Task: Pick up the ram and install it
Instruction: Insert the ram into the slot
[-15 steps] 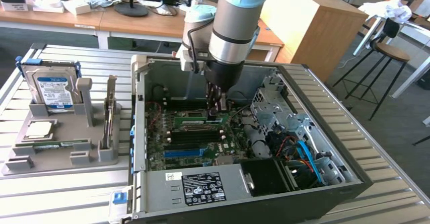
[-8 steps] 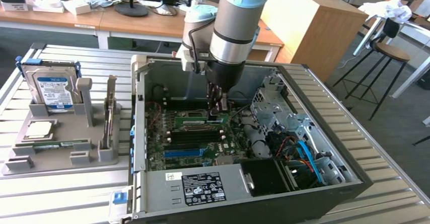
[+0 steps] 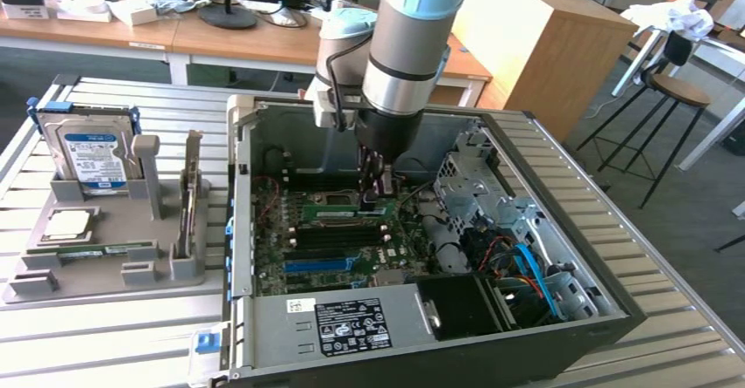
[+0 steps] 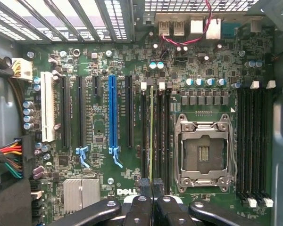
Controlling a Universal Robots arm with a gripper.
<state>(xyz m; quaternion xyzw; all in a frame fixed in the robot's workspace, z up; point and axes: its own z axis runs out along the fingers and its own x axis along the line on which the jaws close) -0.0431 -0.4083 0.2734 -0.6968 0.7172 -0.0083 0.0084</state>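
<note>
**Hand [image 3: 374,203] clamped on the ram [image 4: 151,127] over the motherboard [image 4: 104,61]**

The arm reaches straight down into the open computer case [image 3: 239,135], which lies on its side on the slatted metal counter [image 3: 117,340]. In the wrist view the two black fingers [image 4: 142,202] are pressed together on the thin stick, seen edge-on as a narrow yellow-green line. It runs along the black memory slots [image 4: 166,132], between the blue slot [image 4: 112,113] and the CPU socket [image 4: 203,150]. Whether it is seated in a slot or just above one cannot be told. On the exterior view's left, beside the case, a grey tray [image 3: 105,275] holds a hard drive [image 3: 93,157] standing upright.
</note>
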